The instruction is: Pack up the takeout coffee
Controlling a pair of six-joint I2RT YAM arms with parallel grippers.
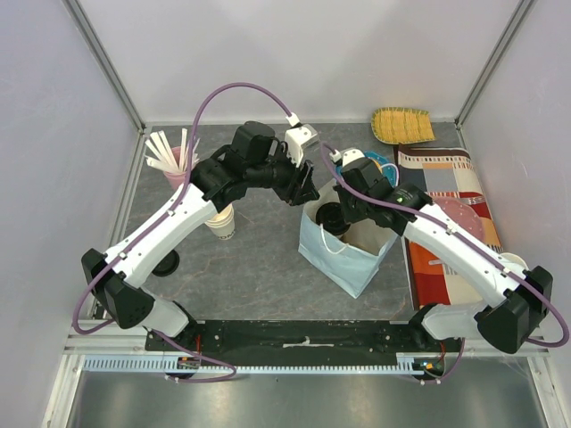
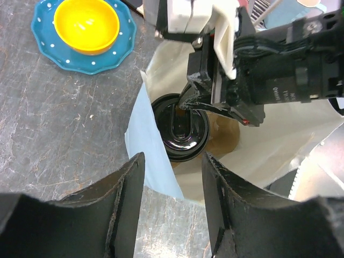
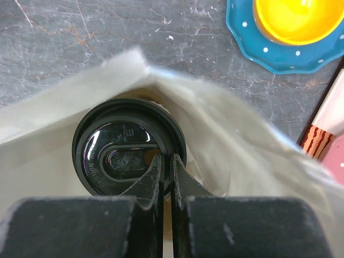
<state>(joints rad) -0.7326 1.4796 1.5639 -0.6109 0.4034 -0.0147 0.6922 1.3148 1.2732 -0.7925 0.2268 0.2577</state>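
The takeout coffee (image 3: 126, 150) shows its round black lid (image 2: 180, 129) inside the mouth of a light-blue paper bag (image 1: 343, 259). My right gripper (image 3: 167, 158) reaches down into the bag and is shut on the rim of the lid (image 1: 330, 216). The cup's body is hidden below the lid. My left gripper (image 2: 172, 158) hovers at the bag's far-left rim (image 2: 153, 156) with its fingers apart. The bag's corner lies between them unpinched. In the top view the left gripper (image 1: 308, 192) sits just left of the right gripper (image 1: 337, 214).
A blue plate with a yellow bowl (image 2: 86, 32) lies just behind the bag. Stacked paper cups (image 1: 223, 223) and a pink cup of white sticks (image 1: 174, 160) stand at left. A woven yellow tray (image 1: 401, 125) and a patterned mat (image 1: 455, 187) occupy the right side.
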